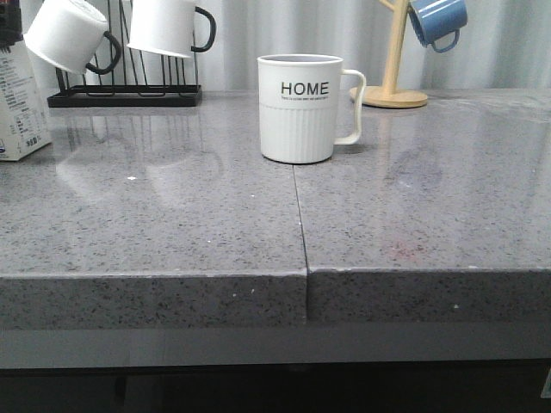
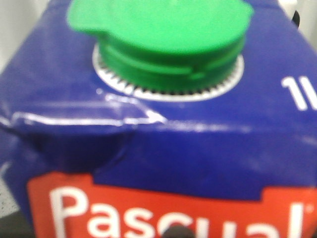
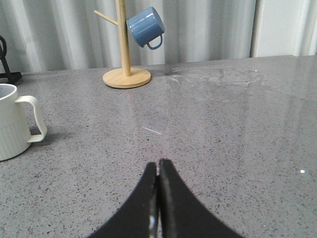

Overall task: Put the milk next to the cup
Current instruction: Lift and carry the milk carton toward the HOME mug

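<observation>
Milk: you find the carton (image 1: 19, 103) at the far left edge of the front view, standing on the surface (image 1: 172, 215), well apart from the cup. Only part of one printed side shows there.
Milk, left wrist view: the dark blue top (image 2: 158, 124) fills the frame, with a green cap (image 2: 161, 34), a red band and white "Pascual" lettering. Picture is blurred.
Cup: the white ribbed cup (image 1: 301, 107) marked "HOME" stands upright near the middle of the surface, handle toward your right.
Left gripper: partly visible at the top left of the front view, above the carton; it is open, but you cannot tell how far or whether it is moving.
Right gripper: the right gripper (image 3: 158, 198) has its two dark fingers pressed together, empty, over bare surface, with the cup off to one side.
Background: two white mugs (image 1: 164, 26) with black handles hang on a black rack (image 1: 125, 93); a blue mug (image 1: 437, 19) hangs on a wooden stand (image 1: 394, 90).
</observation>
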{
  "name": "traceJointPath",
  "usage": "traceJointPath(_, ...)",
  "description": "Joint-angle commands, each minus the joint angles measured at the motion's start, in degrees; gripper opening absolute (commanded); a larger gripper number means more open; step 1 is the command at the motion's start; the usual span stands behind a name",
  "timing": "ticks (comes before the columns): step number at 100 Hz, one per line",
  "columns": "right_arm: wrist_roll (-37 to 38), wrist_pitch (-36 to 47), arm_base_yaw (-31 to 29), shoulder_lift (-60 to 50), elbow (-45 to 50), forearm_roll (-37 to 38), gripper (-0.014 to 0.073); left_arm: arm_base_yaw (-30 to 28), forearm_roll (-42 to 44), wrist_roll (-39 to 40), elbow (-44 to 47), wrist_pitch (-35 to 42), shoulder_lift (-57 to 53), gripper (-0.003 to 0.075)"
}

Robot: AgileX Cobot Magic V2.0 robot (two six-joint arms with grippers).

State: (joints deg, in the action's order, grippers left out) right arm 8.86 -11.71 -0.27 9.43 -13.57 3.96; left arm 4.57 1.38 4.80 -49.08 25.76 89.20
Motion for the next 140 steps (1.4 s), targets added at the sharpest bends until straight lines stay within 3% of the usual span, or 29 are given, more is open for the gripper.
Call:
traceJointPath(1,-0.3,4.7,0.2,0.5,-1.4,0.6,-0.012,0.0,1.5,0.4,-2.2,5.3,-1.8,0.011)
traceJointPath(23,-0.3,4.7,0.2,0.5,-1.4,0.6,-0.012,1.7,0.2,0.2,-5.0,3.2,-3.8,0.011)
traceJointPath(42,-0.3,4.7,0.2,0.5,-1.4,0.6,-0.012,4.2,-5.1,-5.5,-8.2,-1.0,-5.1,0.011)
traceJointPath(97,-0.3,4.7,0.2,0.5,-1.4,0.6,-0.012,8.4,-9.9,-7.5,-10.3,-1.1,-5.8,0.0109)
traceJointPath(114,-0.3,4.7,0.2,0.5,-1.4,0.6,-0.012,12.8,-18.9,-16.2,-11.5,-1.5,-6.7,0.0109)
traceJointPath(140,-0.3,4.7,0.2,0.5,-1.4,0.6,-0.012,20.6,-24.9,-19.7,-14.9,1.8,-6.7,0.0105)
